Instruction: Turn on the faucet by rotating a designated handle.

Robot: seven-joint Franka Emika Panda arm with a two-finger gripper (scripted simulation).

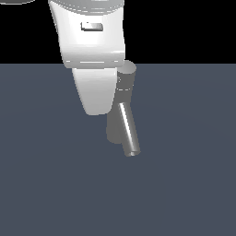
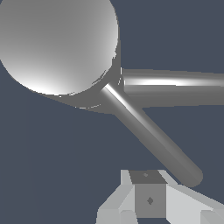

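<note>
The faucet (image 1: 126,82) is a grey upright column with a round flat-topped cap (image 2: 54,43). Its thick slanted spout (image 1: 128,130) also shows in the wrist view, where the spout (image 2: 179,86) runs out of the picture. The handle (image 2: 151,138), a slimmer grey rod, leaves the cap's rim and crosses over the spout's root. My gripper (image 2: 148,192) sits just beside the handle's rounded free end. Its fingers look pressed together with nothing between them, and I cannot tell whether they touch the rod. In the exterior view the white arm (image 1: 94,50) hides the handle and the fingers.
The faucet stands on a flat dark blue-grey floor (image 1: 184,184). The arm comes down from above on the exterior view's left of the column. Nothing else shows.
</note>
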